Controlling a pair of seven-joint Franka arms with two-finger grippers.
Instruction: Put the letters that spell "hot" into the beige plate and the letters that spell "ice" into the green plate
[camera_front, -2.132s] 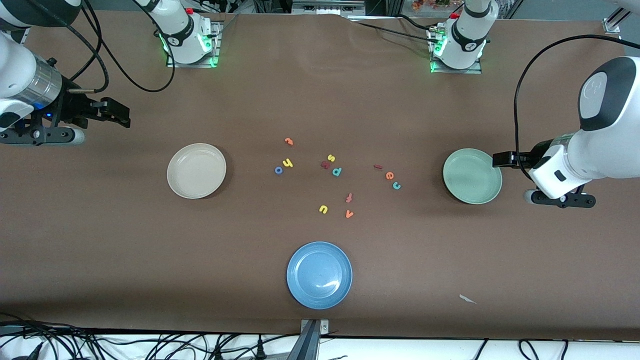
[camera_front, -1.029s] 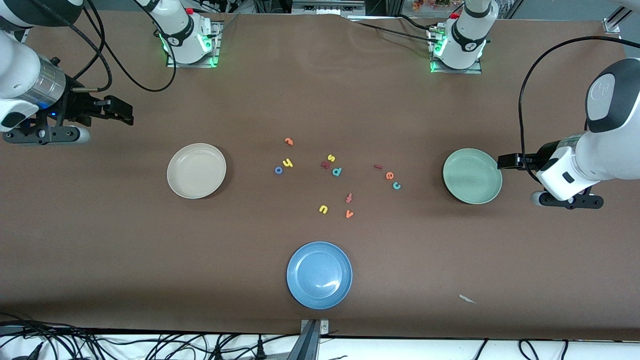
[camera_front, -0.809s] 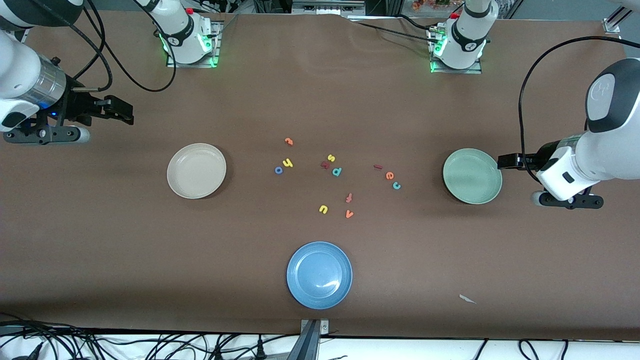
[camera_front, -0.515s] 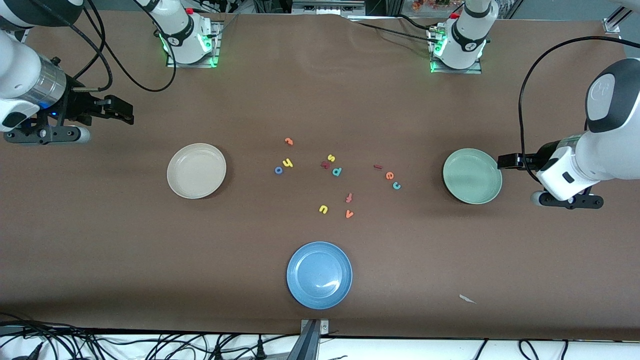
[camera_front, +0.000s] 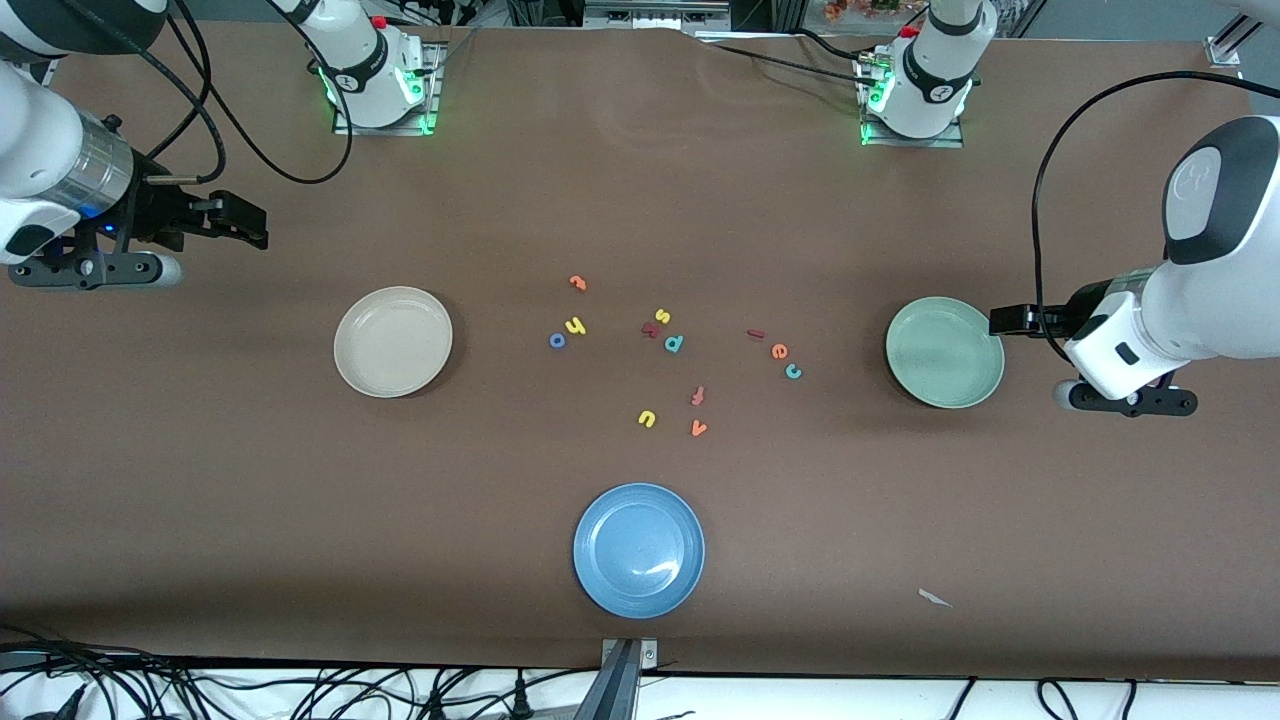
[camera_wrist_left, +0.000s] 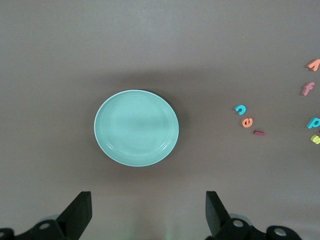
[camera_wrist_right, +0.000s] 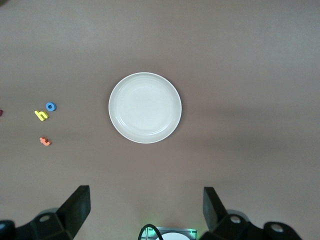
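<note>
Nothing was sorted when I checked: the beige plate (camera_front: 393, 341) and the green plate (camera_front: 944, 352) both sat empty, all six wanted letters on the table between them. The "h" (camera_front: 575, 326), "o" (camera_front: 557, 340), "t" (camera_front: 577, 283) lay toward the beige plate; "i" (camera_front: 756, 334), "c" (camera_front: 793, 372), "e" (camera_front: 779, 351) toward the green. I counted twelve letters and three plates, including a blue plate (camera_front: 639, 550). My left gripper (camera_wrist_left: 148, 212) and right gripper (camera_wrist_right: 145, 210) hung spread wide, empty, each past its own plate toward the table's end.

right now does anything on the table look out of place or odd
One thing: a small pale scrap lies on the brown table, nearer the front camera than the green plate. It looks like stray litter, not a letter. The plates sit flat and empty, and the foam letters lie scattered between them.
</note>
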